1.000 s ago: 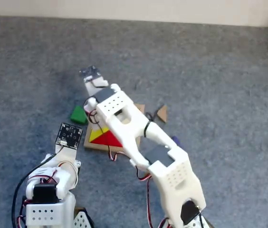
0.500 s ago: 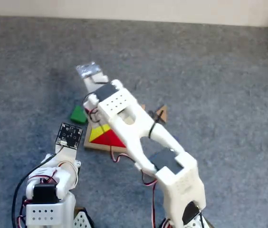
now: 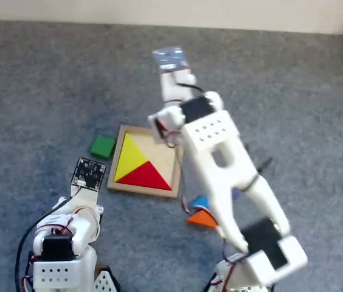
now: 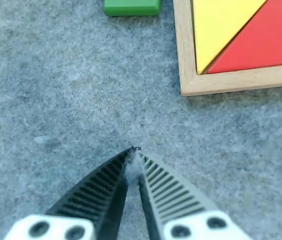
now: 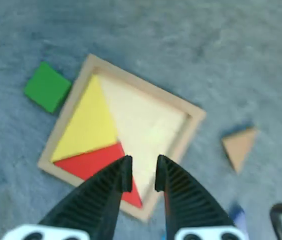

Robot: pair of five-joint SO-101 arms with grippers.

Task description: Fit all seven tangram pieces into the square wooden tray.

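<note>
Surface: grey carpet-like cloth (image 3: pixel 293 91) covers the table, and a pale wall (image 3: pixel 159 11) runs along its far edge.
Left gripper (image 4: pixel 133 151): clenched and empty, its ribbed tips meeting in a point. It hangs low over bare cloth near one corner of the tray, not touching it.
Right gripper (image 5: pixel 142 165): slightly parted, with a narrow gap between the fingers and nothing held. It is raised high, with the tray below its tips.
Square wooden tray (image 3: pixel 140 190): flat on the cloth between the two arms, much of its pale floor bare.
Yellow triangle (image 3: pixel 129 156): inside the tray against the rim.
Red triangle (image 3: pixel 145 177): inside the tray, edge to edge with the yellow one.
Green square (image 3: pixel 103 146): on the cloth just outside the tray's rim.
Tan triangle (image 5: pixel 240 144): on the cloth near the tray's opposite side, apart from it.
Blue piece (image 3: pixel 200 202): on the cloth near a tray corner, beside the right arm.
Orange triangle (image 3: pixel 202 219): touching the blue piece, on its near side.
</note>
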